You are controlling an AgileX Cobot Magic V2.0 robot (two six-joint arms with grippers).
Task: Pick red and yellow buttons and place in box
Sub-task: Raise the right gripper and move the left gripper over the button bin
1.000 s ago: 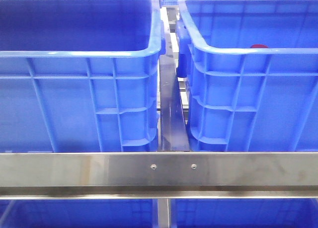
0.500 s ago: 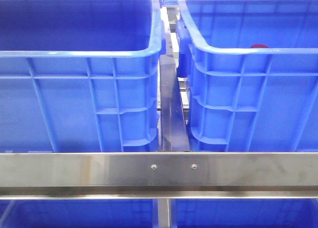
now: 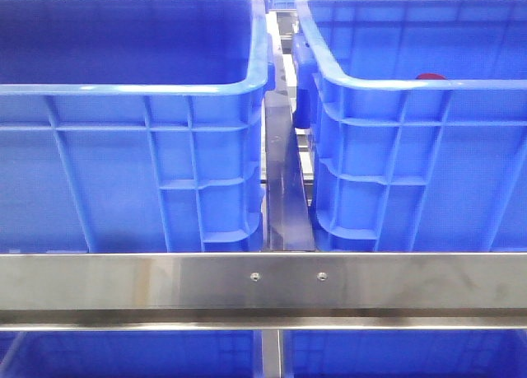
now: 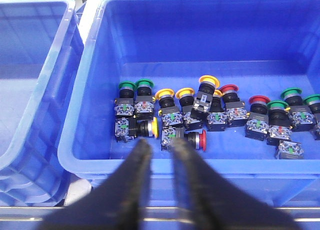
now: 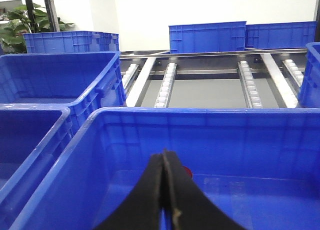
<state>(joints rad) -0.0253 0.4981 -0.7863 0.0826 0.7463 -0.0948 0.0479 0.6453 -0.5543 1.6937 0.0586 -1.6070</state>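
The left hand (image 4: 159,155) hung slightly open and empty over the crate (image 4: 85,89) of push-button switches, just above the yellow button (image 4: 155,128) and the red button (image 4: 202,140). These looked light, rigid and smooth; grip the black body. The right hand (image 5: 164,190) was closed and empty.

I'm seeing two bright-blue ribbed plastic crates up front, left one (image 3: 123,172) showing dark-blue inside walls, right one (image 3: 428,164) lighter blue inside with a red cap (image 3: 429,77) peeking over its rim. A brushed silver steel rail (image 3: 263,283) is crossing below them. My black left gripper (image 4: 161,155) is showing over a blue bin (image 4: 90,115) of push-buttons: yellow-capped (image 4: 155,128), red-capped (image 4: 202,139), green-capped (image 4: 144,83), all on black-and-grey bodies. My right gripper (image 5: 165,190) is looking black too.
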